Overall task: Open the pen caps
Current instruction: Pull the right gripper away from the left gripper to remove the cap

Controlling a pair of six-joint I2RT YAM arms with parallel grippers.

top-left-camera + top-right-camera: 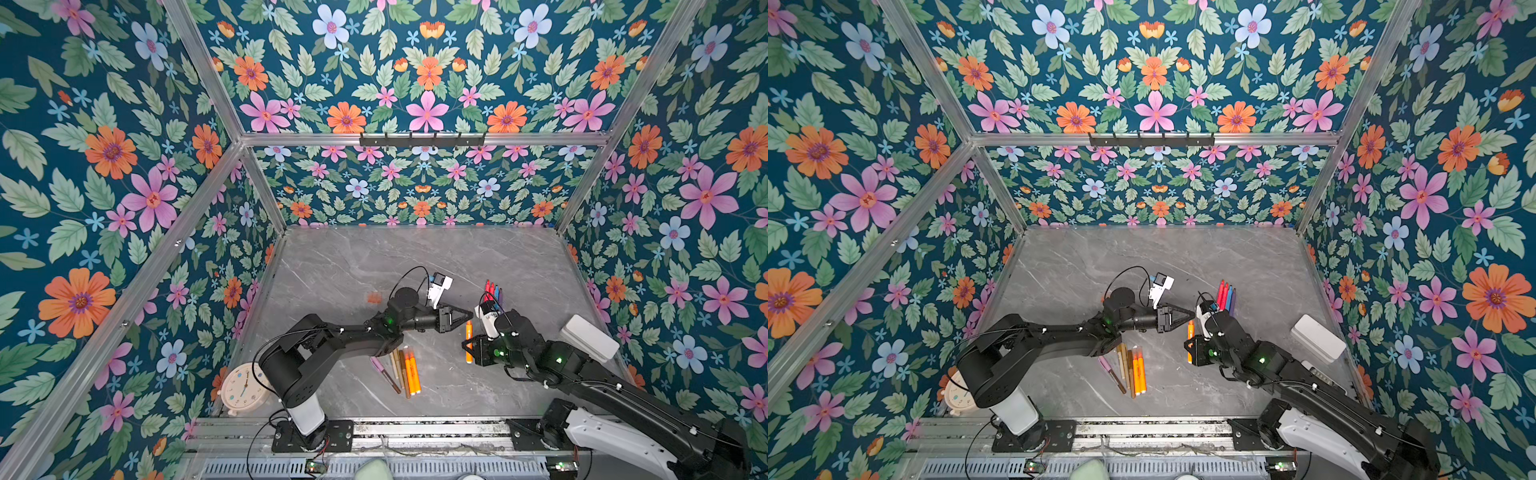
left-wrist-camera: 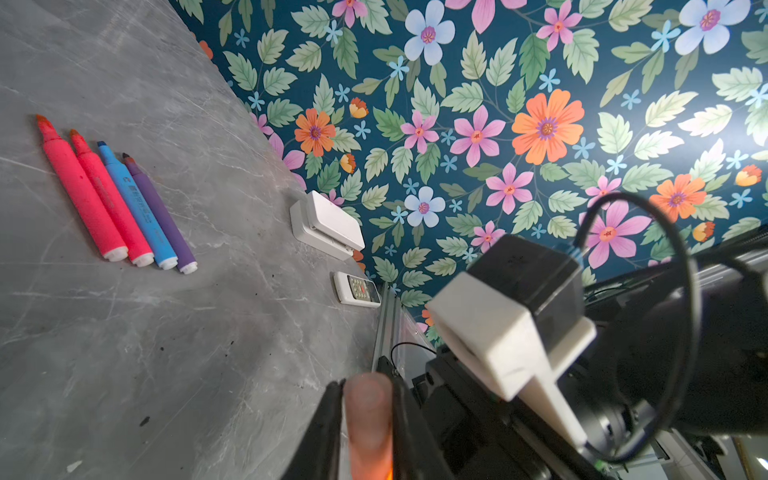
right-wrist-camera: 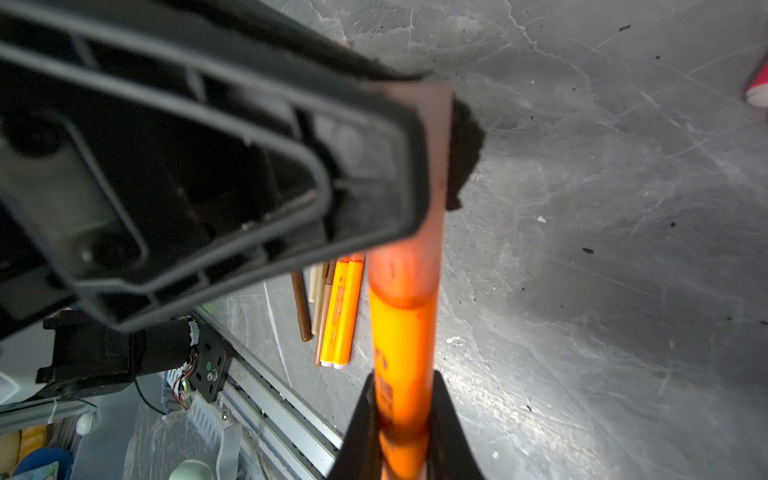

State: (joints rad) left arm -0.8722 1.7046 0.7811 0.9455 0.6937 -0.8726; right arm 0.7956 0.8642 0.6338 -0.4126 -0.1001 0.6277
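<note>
1. Right now, in both top views, the orange pen sits just toward 3 o'clock of the middle of the grey table. It is off the surface and runs from 12 to 6 o'clock.
2. The right gripper is clamped on the barrel at the 6 o'clock end. The right wrist view shows both of its black fingers pressed against the orange plastic.
3. The orange cap is on the pen's 12 o'clock end, seated on the barrel.
4. The left gripper reaches in from 9 o'clock and is closing around that cap. In the left wrist view the cap sits between its fingers, with one finger on each side.
5. Four uncapped markers, two red, one blue and one purple, lie side by side at about 1 o'clock of the held pen.
6. A bunch of pens lies at 7 o'clock of it: two orange ones, with brown, beige and pink ones touching them.
7. A white box sits at the 3 o'clock edge of the table, and a round clock sits at the 8 o'clock corner.
</note>
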